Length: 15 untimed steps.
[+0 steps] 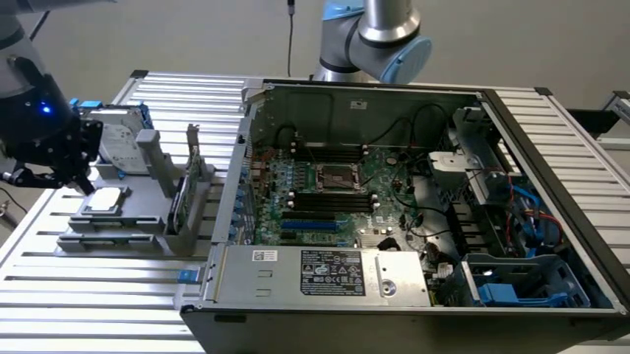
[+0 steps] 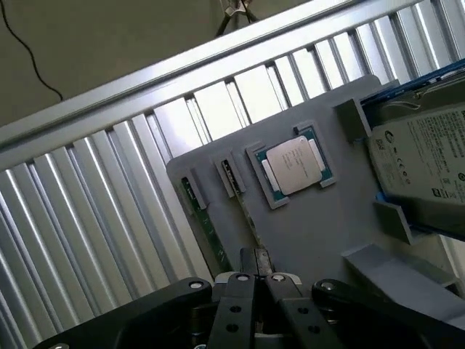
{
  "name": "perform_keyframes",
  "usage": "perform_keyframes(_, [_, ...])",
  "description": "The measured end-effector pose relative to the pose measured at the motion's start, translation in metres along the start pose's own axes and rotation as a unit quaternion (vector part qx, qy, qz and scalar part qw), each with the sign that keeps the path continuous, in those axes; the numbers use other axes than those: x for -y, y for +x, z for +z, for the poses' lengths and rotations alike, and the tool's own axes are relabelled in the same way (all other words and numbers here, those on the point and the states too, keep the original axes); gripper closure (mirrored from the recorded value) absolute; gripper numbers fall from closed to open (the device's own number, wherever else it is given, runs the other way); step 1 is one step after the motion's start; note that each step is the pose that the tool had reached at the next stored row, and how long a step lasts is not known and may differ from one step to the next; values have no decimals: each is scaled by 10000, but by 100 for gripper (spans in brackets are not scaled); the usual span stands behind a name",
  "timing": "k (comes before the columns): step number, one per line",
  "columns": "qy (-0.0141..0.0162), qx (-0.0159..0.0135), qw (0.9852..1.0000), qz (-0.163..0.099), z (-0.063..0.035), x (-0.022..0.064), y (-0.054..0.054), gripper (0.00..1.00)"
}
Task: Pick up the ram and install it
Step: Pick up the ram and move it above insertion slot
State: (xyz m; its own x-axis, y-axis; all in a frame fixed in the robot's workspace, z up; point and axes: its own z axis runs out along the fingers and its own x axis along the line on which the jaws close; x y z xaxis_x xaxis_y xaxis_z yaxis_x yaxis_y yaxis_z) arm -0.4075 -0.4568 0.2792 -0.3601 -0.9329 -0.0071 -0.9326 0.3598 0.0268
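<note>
Two thin dark green ram sticks stand on edge in slots of a grey holder tray [image 2: 312, 233]. One ram stick [image 2: 207, 229] runs along the tray's edge. The second ram stick [image 2: 245, 214] runs in under my fingertips. My gripper [image 2: 254, 278] hangs just above the tray with its black fingers pressed together and nothing between them. In the exterior view the gripper [image 1: 59, 173] hovers over the end of the tray at the exterior view's left. The ram slots there look like low grey rails [image 1: 108, 221].
On the same tray lie a silver processor chip [image 2: 294, 163] and a hard drive [image 2: 421, 156] with blue rails. The open computer case [image 1: 551, 147] fills the exterior view's right, its motherboard [image 1: 330, 195] with black memory slots exposed. Everything rests on a slatted metal table [image 1: 88, 295].
</note>
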Motion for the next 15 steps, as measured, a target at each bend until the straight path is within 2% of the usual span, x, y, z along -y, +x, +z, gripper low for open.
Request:
perform_keyframes(3, [-2,-8,9996,-273,29,1,0,89])
perform_keyframes(7, [-4,-17,9980,-632,68,2,0,89])
perform_keyframes(11, [-7,-27,9950,-999,107,3,1,89])
perform_keyframes(15, [-10,-37,9908,-1356,140,4,1,89])
